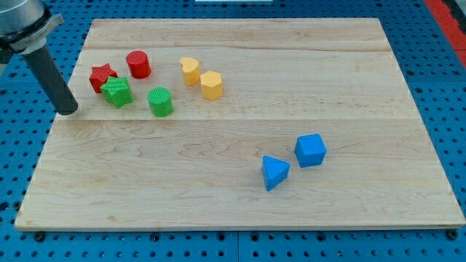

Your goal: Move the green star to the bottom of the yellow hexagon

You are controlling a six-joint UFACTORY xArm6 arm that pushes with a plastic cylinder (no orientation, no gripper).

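Resting my tip (68, 110) bare, holding nothing, near board's (240, 204) left edge | green star (116, 92) just right, touching red star (102, 76) | yellow hexagon (211, 84) farther right, open wood below it

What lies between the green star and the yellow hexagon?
In the camera view, the green cylinder sits between the green star and the yellow hexagon, slightly toward the view's bottom.

My tip (67, 110) rests low — rod tilted toward the view's top-left.
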